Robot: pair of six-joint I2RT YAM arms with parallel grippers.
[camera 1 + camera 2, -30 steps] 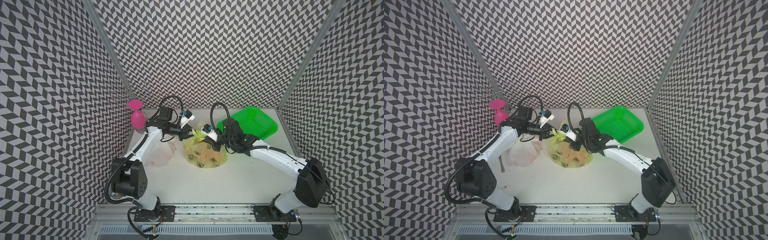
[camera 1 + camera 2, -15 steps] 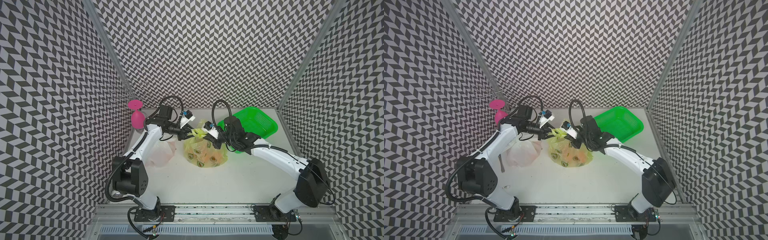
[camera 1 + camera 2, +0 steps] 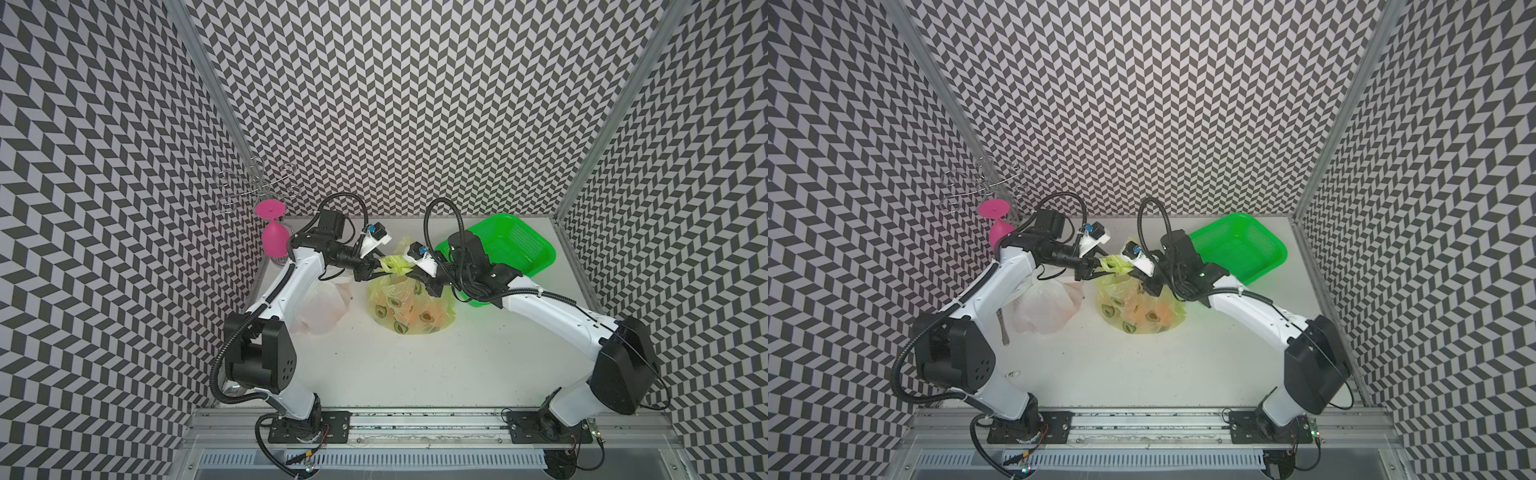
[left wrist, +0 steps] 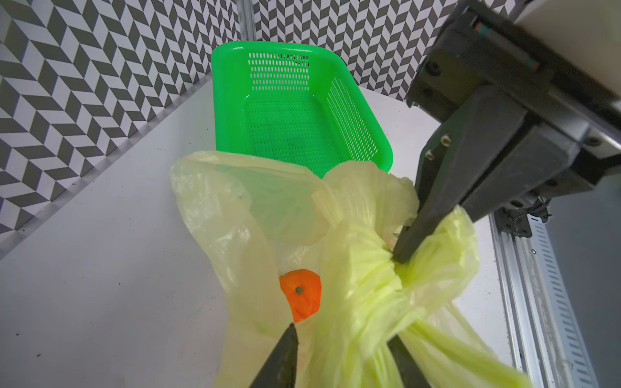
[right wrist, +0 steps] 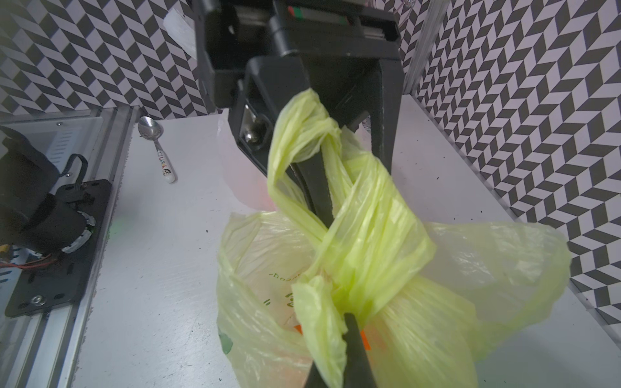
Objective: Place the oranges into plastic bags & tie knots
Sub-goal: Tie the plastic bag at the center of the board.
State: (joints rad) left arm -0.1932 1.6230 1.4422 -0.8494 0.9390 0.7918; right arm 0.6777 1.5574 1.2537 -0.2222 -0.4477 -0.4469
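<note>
Tabletop [image 3: 415, 374]: open surface runs from the bags forward to the front rail, with walls close on three sides. Green basket [image 3: 536, 245] sits in the back right corner, near the wall. Yellow-green bag [image 3: 399, 307] is mid-back, just beside the white bag [image 3: 324, 307], which lies under the left arm near the left edge. Right hand [image 4: 400, 252] is pinched tight on the knot [image 4: 366, 268]. Left hand [image 4: 341, 339] has its jaws parted, wider than a second ago, with a loose strip [image 5: 302, 134] draped over one finger. One orange [image 4: 300, 295] shows inside the yellow-green bag.

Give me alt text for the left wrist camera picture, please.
A yellow-green plastic bag with twisted handles dominates the view, the shut right gripper pinching them. One orange shows through the bag's mouth; a green mesh basket sits beyond.
</note>
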